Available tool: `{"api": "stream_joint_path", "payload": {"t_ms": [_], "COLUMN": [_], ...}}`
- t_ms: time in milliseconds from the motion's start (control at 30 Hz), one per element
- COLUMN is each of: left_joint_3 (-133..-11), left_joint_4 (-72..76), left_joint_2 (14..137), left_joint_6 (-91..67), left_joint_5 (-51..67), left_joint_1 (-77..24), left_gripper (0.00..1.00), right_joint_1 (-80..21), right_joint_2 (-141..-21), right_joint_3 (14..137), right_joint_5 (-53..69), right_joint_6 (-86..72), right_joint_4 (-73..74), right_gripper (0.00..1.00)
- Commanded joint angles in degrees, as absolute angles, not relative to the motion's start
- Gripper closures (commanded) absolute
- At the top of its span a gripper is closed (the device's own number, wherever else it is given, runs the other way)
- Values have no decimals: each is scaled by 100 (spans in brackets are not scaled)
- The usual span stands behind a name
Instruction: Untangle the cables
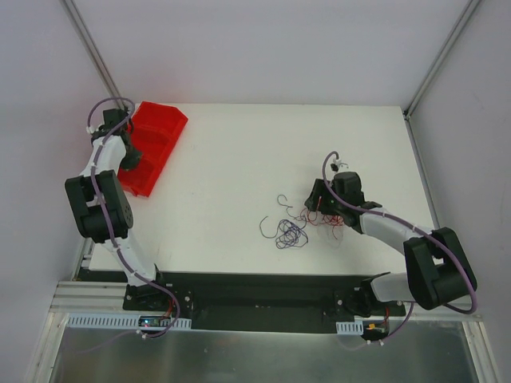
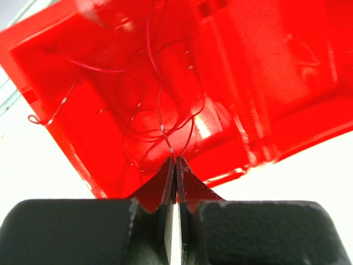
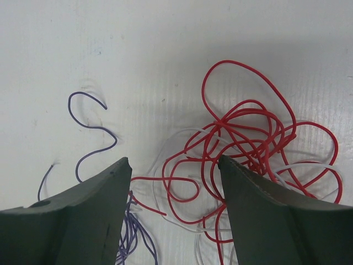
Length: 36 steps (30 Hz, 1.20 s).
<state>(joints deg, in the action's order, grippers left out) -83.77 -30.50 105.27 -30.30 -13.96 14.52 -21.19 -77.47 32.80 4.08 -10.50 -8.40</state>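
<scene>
Our left gripper (image 2: 176,161) is pressed together over the red plastic bin (image 2: 287,83) at the surface's far-left corner, and it seems to be pinching a hair-thin red wire (image 2: 161,126) lying inside. Our right gripper (image 3: 174,161) hangs spread above the tangle of thin red, purple and pale wires (image 3: 251,144) toward the near edge, right of centre. These strands look feather-light, limp and springy, so we'd pinch a free end, like the loose purple wire (image 3: 105,131), not a knot.
</scene>
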Motion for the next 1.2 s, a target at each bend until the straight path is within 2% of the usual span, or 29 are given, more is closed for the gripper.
{"api": "stream_joint_path", "payload": {"t_ms": [0,167,300,533,733,1033,1167], "left_joint_3": [-7963,-8305,-8262,-8077,-7893,-7243,-7146], "left_joint_4": [-2918,-2900,-2883,-2874,-2874,-2681,-2348], "left_joint_2": [10388,11091,10847,10161,9502,8132,7744], "left_joint_6": [-3594,-3437,-3340,-3191,-3085,-2989,-2567], "left_joint_5": [-827,-519,-597,-606,-598,-423,709], "left_joint_1": [1819,2074,2022,1960,1960,1688,1153], "left_gripper": [100,100,99,56,41,34,34], "right_joint_1": [-2083,-2083,-2074,-2057,-2048,-2057,-2057], "right_joint_2": [-7497,-7462,-7488,-7532,-7550,-7506,-7374], "right_joint_3": [3208,3190,3190,3208,3208,3217,3191], "right_joint_5": [501,492,448,501,501,422,457], "right_joint_6": [-1134,-1134,-1116,-1134,-1142,-1046,-950], "right_joint_4": [-1046,-1037,-1037,-1063,-1063,-1037,-1011], "right_gripper": [32,32,32,32,32,32,29]}}
